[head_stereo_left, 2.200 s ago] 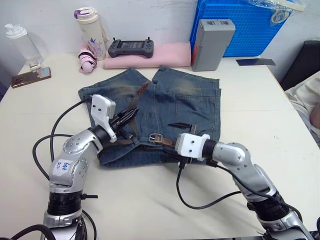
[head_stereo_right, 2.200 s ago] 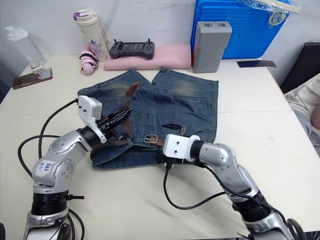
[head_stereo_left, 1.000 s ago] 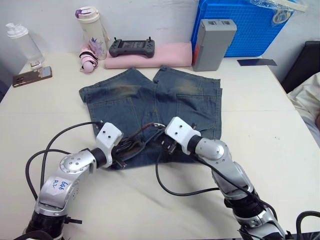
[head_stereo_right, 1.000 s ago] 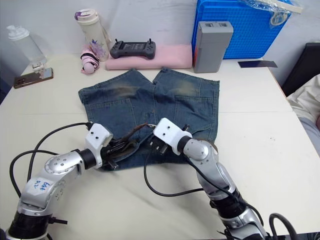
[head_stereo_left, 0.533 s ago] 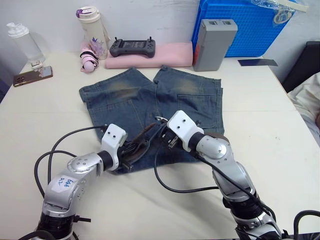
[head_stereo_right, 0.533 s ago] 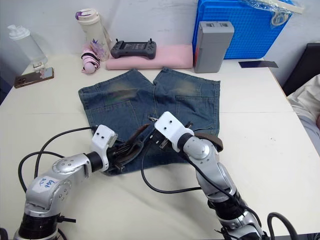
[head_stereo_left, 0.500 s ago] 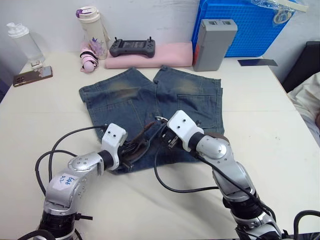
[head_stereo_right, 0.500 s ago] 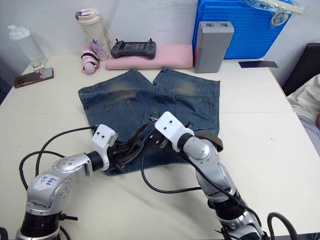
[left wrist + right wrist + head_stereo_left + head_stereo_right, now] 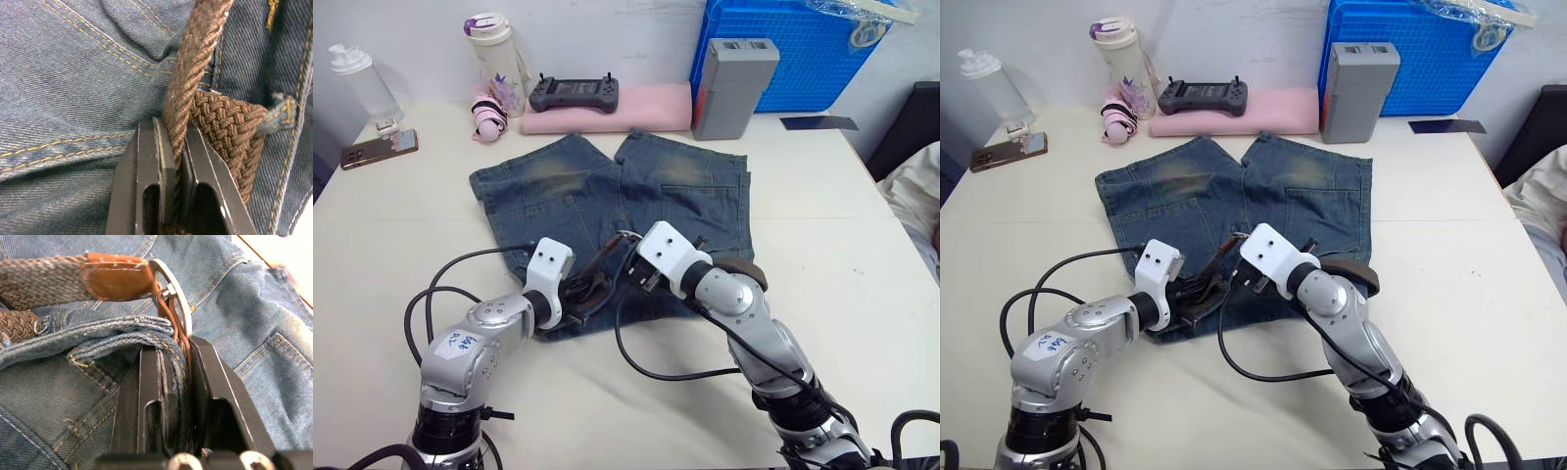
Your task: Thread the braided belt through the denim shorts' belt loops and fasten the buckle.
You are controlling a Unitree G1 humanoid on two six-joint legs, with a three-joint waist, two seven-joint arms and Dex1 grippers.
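A cream table (image 9: 862, 255) fills the scene, with a blue crate (image 9: 803, 49) at its far edge. The shorts (image 9: 685, 196) lie in the middle, waistband toward me. The belt (image 9: 195, 63) runs along that near waistband and passes under a loop (image 9: 279, 117). My left gripper (image 9: 173, 147) pinches the belt. My right gripper (image 9: 173, 364) clamps a waistband fold beside the buckle (image 9: 171, 289). I judge threading partly done, the buckle unfastened. How many loops are filled I cannot tell; my arms hide the waistband.
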